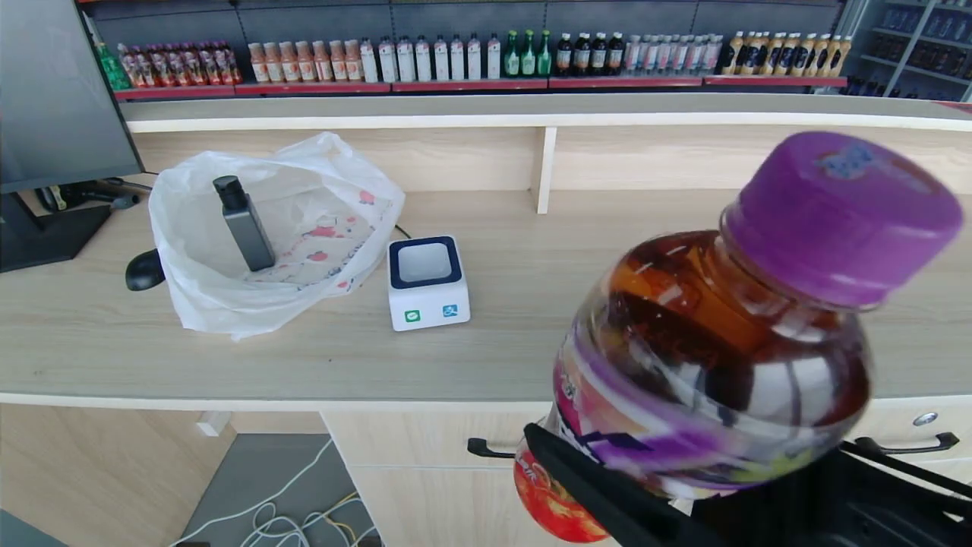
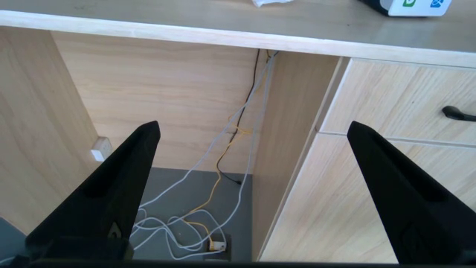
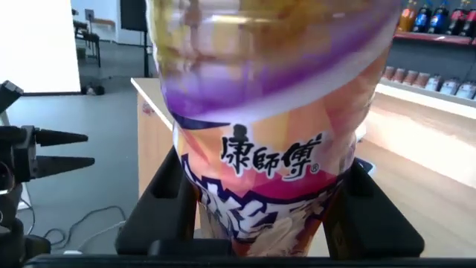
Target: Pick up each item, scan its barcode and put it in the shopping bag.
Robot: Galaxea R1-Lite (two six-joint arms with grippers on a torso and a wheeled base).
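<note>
A drink bottle (image 1: pixel 721 357) with dark tea, a purple cap and a purple-and-pink label tilts close to the head camera at the lower right. My right gripper (image 1: pixel 683 497) is shut on its lower body; the right wrist view has the bottle (image 3: pixel 268 112) between the black fingers (image 3: pixel 167 201). On the counter sits the white scanner (image 1: pixel 427 282) with a dark blue rim. Left of it lies the open white shopping bag (image 1: pixel 228 296) with a grey bottle (image 1: pixel 244 222) standing inside. My left gripper (image 2: pixel 253 130) hangs open and holds nothing, out past the counter's front edge.
A monitor (image 1: pixel 53 91) and a black mouse (image 1: pixel 144 270) stand left of the bag. A raised wooden ledge (image 1: pixel 531 121) backs the counter, with drink shelves behind. Drawers with black handles (image 1: pixel 486 450) and loose cables (image 2: pixel 216 171) lie under the counter.
</note>
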